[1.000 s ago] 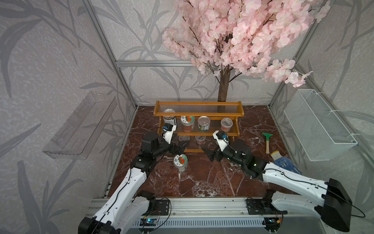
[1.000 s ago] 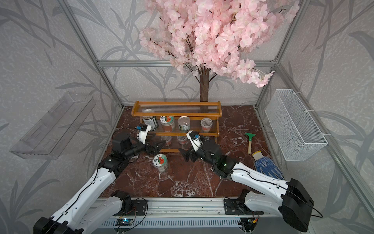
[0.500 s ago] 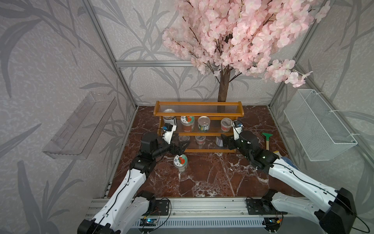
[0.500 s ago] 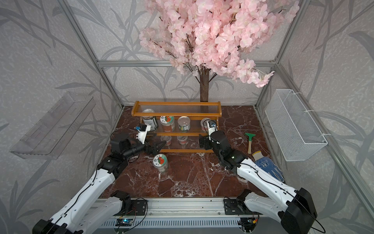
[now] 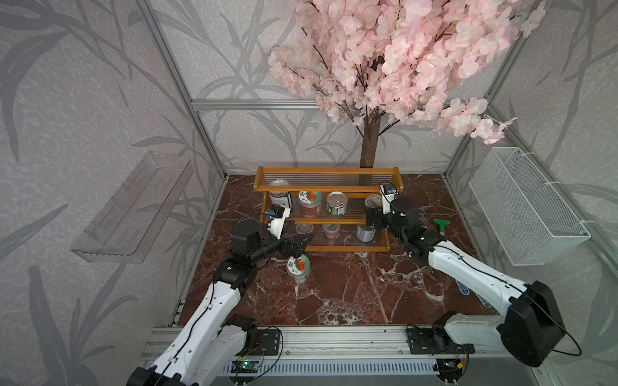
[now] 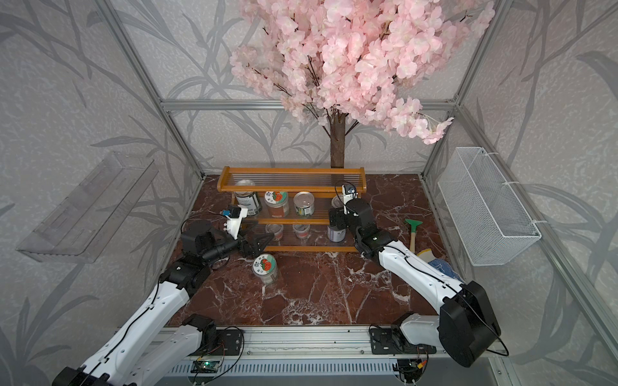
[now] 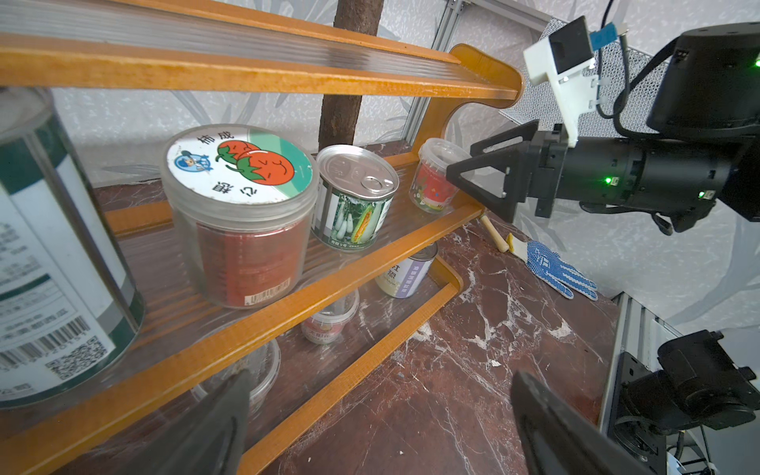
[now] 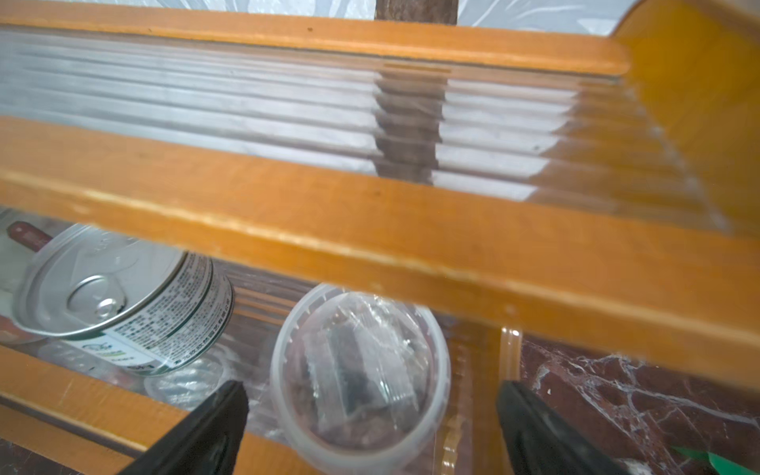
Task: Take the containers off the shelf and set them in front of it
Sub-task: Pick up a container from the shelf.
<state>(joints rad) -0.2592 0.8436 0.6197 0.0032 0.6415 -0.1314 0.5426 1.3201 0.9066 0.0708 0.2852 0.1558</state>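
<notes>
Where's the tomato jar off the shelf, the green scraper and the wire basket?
tomato jar (image 5: 297, 265): top view, lid.
green scraper (image 5: 442, 224): top view, green blade.
wire basket (image 5: 531, 214): top view, mesh wall.

The marble floor (image 5: 351, 287) carried the orange shelf (image 5: 326, 192) at frame centre, a tomato-lid jar (image 5: 298, 265) just below it, and a scraper (image 5: 442, 224) and a glove (image 6: 438, 264) at right, while the shelf's middle tier held four containers (image 5: 337, 204) and its lowest tier three.

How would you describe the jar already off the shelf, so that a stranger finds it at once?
Find the orange-brown wooden shelf below the pink blossom tree. On the marble floor before its left half stands a clear jar with a white tomato-picture lid. Its twin sits on the middle tier; only this one stands on the floor.
</notes>
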